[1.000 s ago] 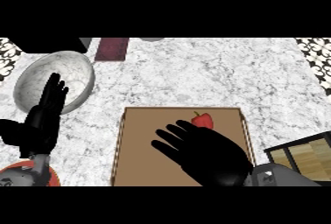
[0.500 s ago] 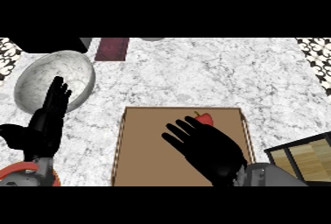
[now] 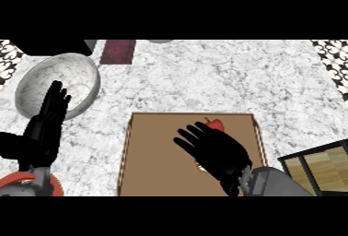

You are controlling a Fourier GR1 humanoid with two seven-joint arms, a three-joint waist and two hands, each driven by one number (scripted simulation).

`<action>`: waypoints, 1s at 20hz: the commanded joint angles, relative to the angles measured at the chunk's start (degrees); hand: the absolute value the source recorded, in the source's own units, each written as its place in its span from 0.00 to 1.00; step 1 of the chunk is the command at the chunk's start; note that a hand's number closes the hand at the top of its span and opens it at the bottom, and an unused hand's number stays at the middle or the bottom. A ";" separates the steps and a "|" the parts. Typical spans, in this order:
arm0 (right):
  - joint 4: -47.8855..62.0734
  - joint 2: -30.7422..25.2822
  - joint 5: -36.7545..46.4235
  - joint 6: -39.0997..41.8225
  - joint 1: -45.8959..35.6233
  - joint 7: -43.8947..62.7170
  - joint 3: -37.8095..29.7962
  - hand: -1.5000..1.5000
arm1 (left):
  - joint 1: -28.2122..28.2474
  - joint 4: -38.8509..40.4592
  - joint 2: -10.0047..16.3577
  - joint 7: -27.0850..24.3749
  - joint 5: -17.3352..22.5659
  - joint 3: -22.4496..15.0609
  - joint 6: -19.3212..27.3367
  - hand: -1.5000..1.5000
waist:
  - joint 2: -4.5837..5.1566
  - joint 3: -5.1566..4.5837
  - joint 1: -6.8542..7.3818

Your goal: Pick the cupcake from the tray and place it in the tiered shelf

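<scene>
left hand (image 3: pixel 46 126): resting open at the left edge, fingers straight and together, pointing to the far side, holding nothing; its fingertips are overlapping the middle of the bowl.
orange part (image 3: pixel 27 180): showing at the near left corner, beside the left forearm.
bowl (image 3: pixel 68 78): a marbled grey bowl, sitting on the surface at the far left.
dark red item (image 3: pixel 118 50): lying flat at the far edge, just right of the bowl.
surface (image 3: pixel 204 78): white and grey marble, carrying the bowl and the tray.
tray (image 3: pixel 153 156): a brown rectangular tray, lying at the near middle, well apart from the bowl.
right hand (image 3: pixel 216 152): hanging over the tray's right half, fingers spread and nearly straight, pointing to the far left; nothing is showing in its hold.
cupcake: I cannot tell it apart with certainty; the right hand is covering most of that part of the tray, and only a small pale spot (image 3: pixel 200 167) is peeking out at the palm's near left edge.
red item (image 3: pixel 215 124): a small red thing with a green tip, lying on the tray just beyond the right fingertips.
tiered shelf (image 3: pixel 325 169): black frame with wooden boards, standing at the near right, just right of the tray.
</scene>
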 commanded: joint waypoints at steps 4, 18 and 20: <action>5.36 3.95 4.72 0.04 0.01 -6.69 -3.99 0.00 | -1.65 3.58 -2.55 -0.93 -1.11 2.35 -2.59 0.50 | 0.01 -0.01 -0.08; 13.79 9.00 15.40 -3.82 4.76 -14.60 -5.48 0.00 | -0.27 -4.15 -5.24 6.03 -5.68 3.38 -3.28 0.50 | -0.05 0.00 -0.05; 13.84 9.62 17.06 -4.91 8.01 -13.71 -2.34 1.00 | -4.21 1.46 -4.28 3.83 -5.07 5.62 -4.59 0.50 | -0.02 -0.01 -0.29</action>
